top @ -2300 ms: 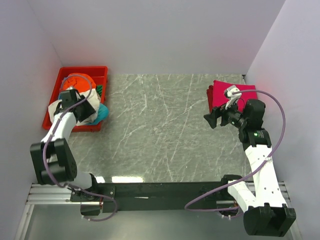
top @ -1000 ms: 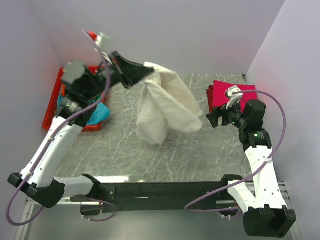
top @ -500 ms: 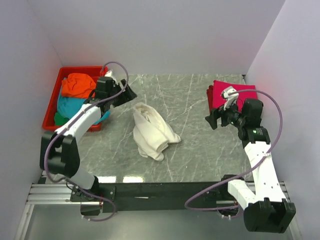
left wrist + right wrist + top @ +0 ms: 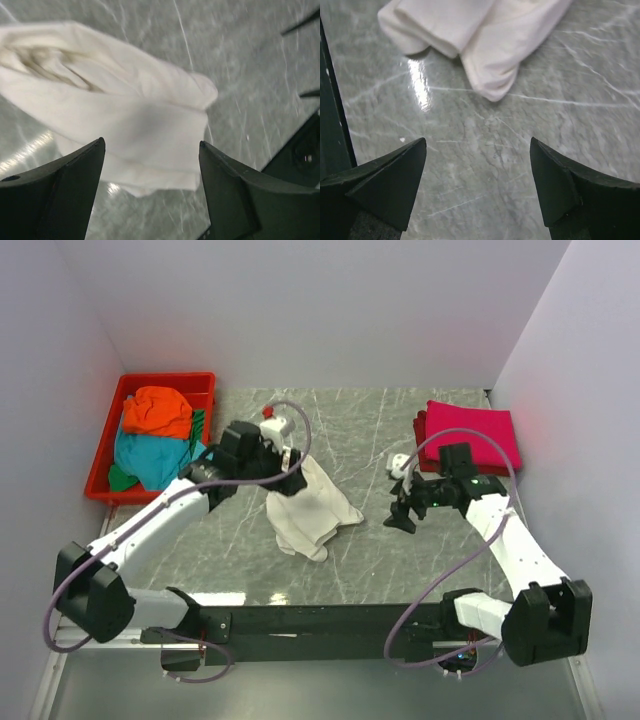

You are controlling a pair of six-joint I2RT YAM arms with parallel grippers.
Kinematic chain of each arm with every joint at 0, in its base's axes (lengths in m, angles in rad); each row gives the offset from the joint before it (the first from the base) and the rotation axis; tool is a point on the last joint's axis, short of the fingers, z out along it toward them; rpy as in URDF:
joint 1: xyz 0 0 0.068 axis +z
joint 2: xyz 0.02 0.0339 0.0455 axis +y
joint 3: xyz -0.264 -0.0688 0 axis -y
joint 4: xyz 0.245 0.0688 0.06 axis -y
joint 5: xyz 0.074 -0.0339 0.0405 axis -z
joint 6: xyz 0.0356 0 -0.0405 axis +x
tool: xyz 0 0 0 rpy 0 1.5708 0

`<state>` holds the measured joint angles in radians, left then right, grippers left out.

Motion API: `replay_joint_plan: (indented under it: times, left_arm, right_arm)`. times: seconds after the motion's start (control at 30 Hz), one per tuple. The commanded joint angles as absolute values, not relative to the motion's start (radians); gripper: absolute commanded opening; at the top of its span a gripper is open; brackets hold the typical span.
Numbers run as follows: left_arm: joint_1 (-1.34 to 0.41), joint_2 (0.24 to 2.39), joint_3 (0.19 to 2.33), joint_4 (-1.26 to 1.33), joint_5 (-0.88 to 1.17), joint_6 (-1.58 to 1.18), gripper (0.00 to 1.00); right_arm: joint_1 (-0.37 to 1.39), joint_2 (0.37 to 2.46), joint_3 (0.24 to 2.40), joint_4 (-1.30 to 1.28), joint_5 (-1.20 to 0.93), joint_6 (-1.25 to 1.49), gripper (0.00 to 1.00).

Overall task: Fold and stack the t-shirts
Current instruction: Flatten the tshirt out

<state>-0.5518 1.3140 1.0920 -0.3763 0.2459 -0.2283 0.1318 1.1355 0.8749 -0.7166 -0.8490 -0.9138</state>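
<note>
At desk centre: crumpled cream-white t-shirt (image 4: 308,508); left gripper (image 4: 151,145) above it, jaws apart; right gripper (image 4: 477,142) beside it, jaws apart; folded pink t-shirt (image 4: 470,430), far-right corner.

Tray (image 4: 170,378) is sitting at the far-left corner of the tabletop (image 4: 360,440), holding three bunched t-shirts. Crumpled t-shirt (image 4: 310,510) is lying mid-table, slightly left of centre. Folded t-shirt (image 4: 470,430) is resting at the far-right corner. Left gripper (image 4: 290,480) is hovering over the crumpled t-shirt's far end; right gripper (image 4: 402,515) is sitting between crumpled and folded t-shirts.
</note>
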Motion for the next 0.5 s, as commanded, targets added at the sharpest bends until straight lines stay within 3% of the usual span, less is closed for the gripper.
replay_joint_plan:
  times: [0.0,0.2,0.47]
  left_arm:
    - [-0.607,1.263,1.002,-0.387,0.316,-0.186,0.80]
    - [-0.728,1.278,0.907,-0.270,0.236,-0.350,0.81]
    - [-0.862,1.408,0.922,-0.206,0.040,-0.396,0.81]
  right_arm:
    - [0.202,1.173,0.877,-0.744,-0.772,-1.092,0.89]
    - [0.262,1.285,0.879,-0.724,-0.749,-1.264,0.90]
    - [0.391,1.305,0.789,-0.430,-0.623,-1.227,0.90]
